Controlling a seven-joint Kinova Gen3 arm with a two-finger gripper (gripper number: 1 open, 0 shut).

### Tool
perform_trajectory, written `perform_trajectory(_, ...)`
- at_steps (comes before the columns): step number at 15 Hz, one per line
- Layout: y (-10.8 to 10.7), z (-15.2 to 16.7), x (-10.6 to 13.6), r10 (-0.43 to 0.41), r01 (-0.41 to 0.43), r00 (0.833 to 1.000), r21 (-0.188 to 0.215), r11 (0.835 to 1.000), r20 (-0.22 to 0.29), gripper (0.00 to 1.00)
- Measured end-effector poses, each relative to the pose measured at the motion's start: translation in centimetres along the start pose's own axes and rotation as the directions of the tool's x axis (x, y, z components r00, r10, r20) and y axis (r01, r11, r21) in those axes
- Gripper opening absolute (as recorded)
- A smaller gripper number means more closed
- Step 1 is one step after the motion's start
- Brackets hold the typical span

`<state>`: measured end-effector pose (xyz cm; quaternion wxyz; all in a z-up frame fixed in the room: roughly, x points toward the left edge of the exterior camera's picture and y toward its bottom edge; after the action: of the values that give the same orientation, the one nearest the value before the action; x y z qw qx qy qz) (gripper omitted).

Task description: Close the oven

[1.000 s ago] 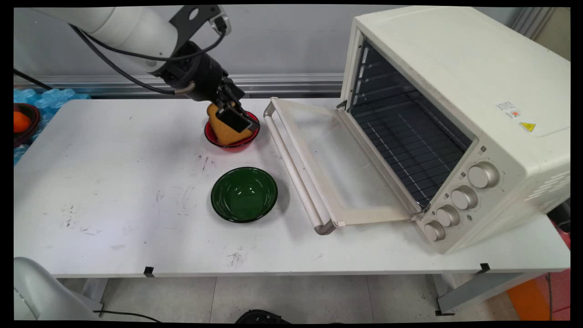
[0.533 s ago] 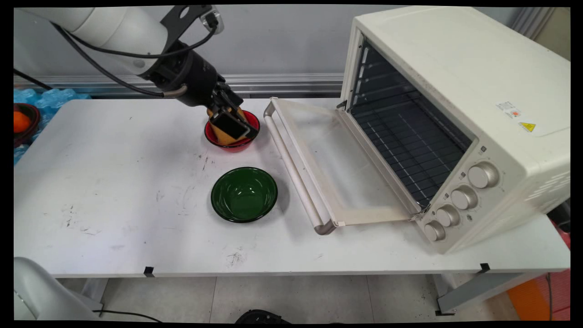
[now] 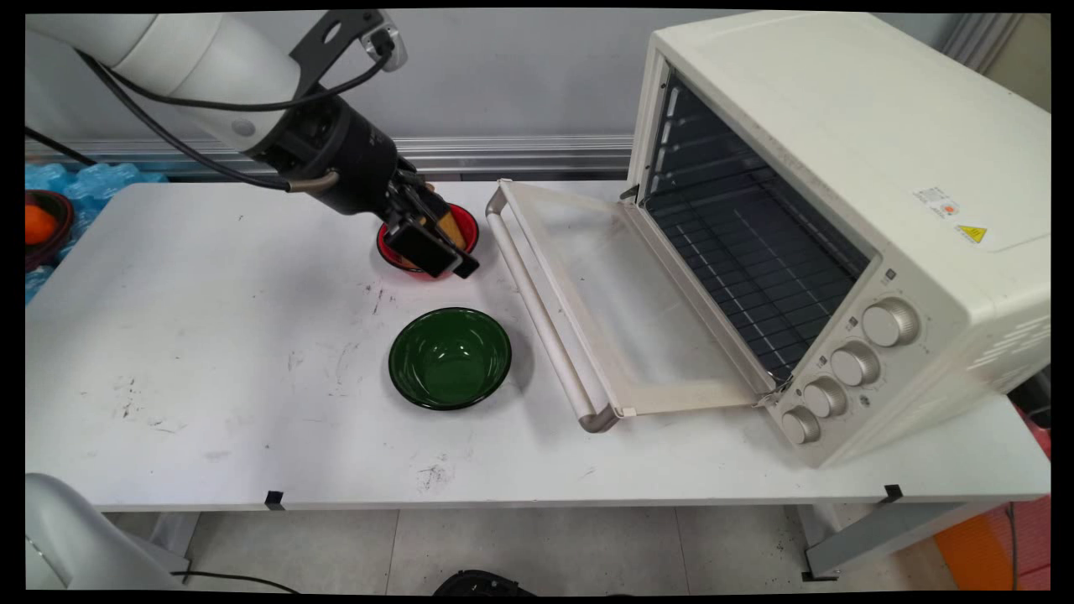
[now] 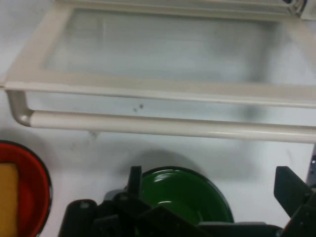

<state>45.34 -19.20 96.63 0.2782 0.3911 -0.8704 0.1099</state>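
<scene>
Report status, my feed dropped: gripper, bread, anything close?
Gripper open, over green bowl. Bread in the red bowl, not gripped. Green bowl and open oven door close by.

Open surface (image 3: 210,335) left of green bowl (image 3: 450,358); blocked rightward by lowered oven door (image 3: 587,294), red bowl (image 3: 388,249) behind.

I see a green bowl (image 3: 450,358) on the worktop (image 3: 210,377), beside the toaster oven (image 3: 839,210). Its door (image 3: 621,310) lies open.

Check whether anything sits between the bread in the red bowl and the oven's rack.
Yes: the lowered oven door lies between them, its handle bar beside the red bowl. The open gripper hangs over the green bowl.
</scene>
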Motion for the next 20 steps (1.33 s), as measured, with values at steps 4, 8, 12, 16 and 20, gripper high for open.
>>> perform_trajectory(4, 0.1, 0.8, 0.1, -0.032, 0.032, 0.999, -0.014, 0.999, -0.007, 1.0)
perform_trajectory(8, 0.1, 2.3, 0.1, -0.057, 0.057, 0.998, -0.024, 0.998, -0.005, 1.0)
perform_trajectory(12, 0.0, 4.2, -0.2, -0.067, 0.067, 0.998, -0.035, 0.997, 0.005, 1.0)
perform_trajectory(16, -0.1, 6.7, -0.7, -0.072, 0.073, 0.997, -0.043, 0.996, 0.025, 1.0)
perform_trajectory(20, -0.3, 8.5, -1.1, -0.074, 0.076, 0.996, -0.047, 0.996, 0.039, 1.0)
